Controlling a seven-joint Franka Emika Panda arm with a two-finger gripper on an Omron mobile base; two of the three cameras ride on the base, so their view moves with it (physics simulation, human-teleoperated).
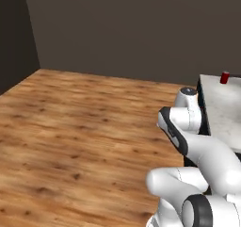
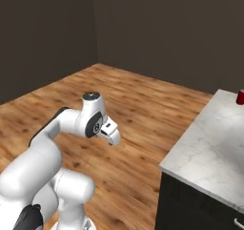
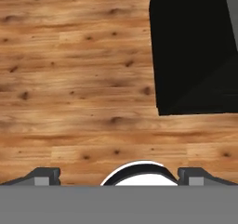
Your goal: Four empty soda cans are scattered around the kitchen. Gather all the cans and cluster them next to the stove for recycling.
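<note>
One red soda can [image 1: 225,77] stands upright near the far edge of a white marble counter [image 1: 221,113]. In the right base view the same can [image 2: 240,97] is cut off by the picture's right edge. My gripper [image 2: 112,136] hangs folded close to the arm, above the wooden floor and well short of the counter and the can. In the hand view the gripper [image 3: 120,176] points down at the floor, and its fingertips [image 3: 46,175] stand wide apart with nothing between them, so it is open. The stove is out of view.
The counter [image 2: 209,148] rests on a dark cabinet [image 2: 188,205], which appears as a black block [image 3: 195,51] in the hand view. Wide wooden floor [image 1: 75,127] stretches left and ahead to dark walls [image 1: 117,28].
</note>
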